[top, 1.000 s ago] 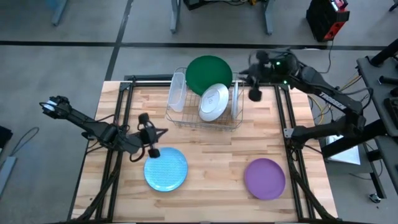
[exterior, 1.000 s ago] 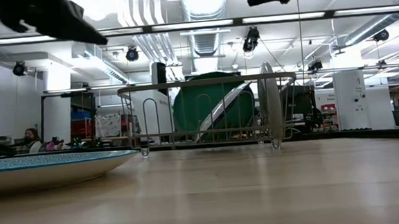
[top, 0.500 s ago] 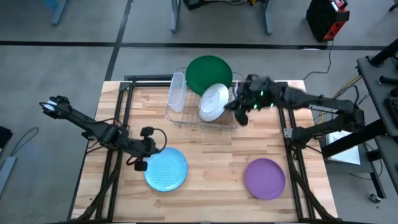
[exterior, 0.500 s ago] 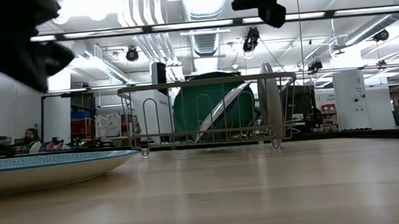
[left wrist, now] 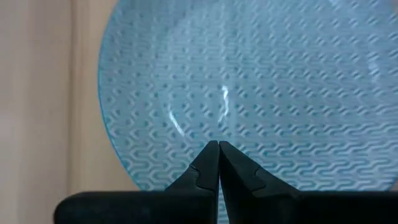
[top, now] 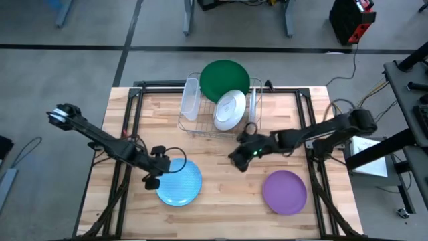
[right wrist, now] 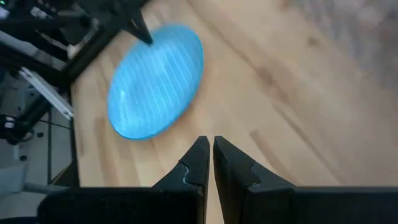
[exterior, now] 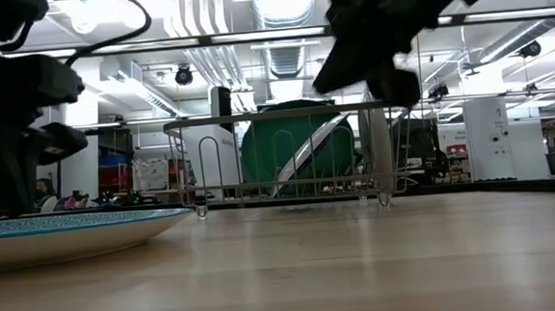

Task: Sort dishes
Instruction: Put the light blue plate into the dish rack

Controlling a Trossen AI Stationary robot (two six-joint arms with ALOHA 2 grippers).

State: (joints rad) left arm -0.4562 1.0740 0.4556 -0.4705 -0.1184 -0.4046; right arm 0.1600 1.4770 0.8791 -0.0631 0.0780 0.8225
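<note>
Right arm shift: we see the right tool [top: 239, 161] has swung away from the far corner by the wire rack [top: 221, 127] and now hangs over bare desk [top: 221, 201] between the rack and the purple plate [top: 285, 191].
Left arm shift: the left tool [top: 152, 179] has slid from just beyond the patterned blue plate [top: 180, 182] to that plate's outer rim.
Right tool state: its wrist view shows the fingers nearly together, gripping nothing, aimed across the wood at the blue plate.
Left tool state: its wrist view shows the fingers pressed together and empty, tips just over the plate's near edge.
Dish positions: the blue plate lies flat on the desk's near left; the purple one lies flat on the near right; the large green plate [top: 225, 79] and a pale-backed plate [top: 229, 110] lean in the rack, with another dish [exterior: 374, 145] on edge beside them.
Meaning for the task: we judge both arms are converging on the blue plate, so no dish is in hand and the sorting of the loose plates is not yet done.
Hidden or unclear: whether the left tool touches the plate we cannot tell; the low view cuts both plates at its edges and shows the arms only as dark shapes; the clear tub [top: 190, 100] at the rack's side is hard to make out.
</note>
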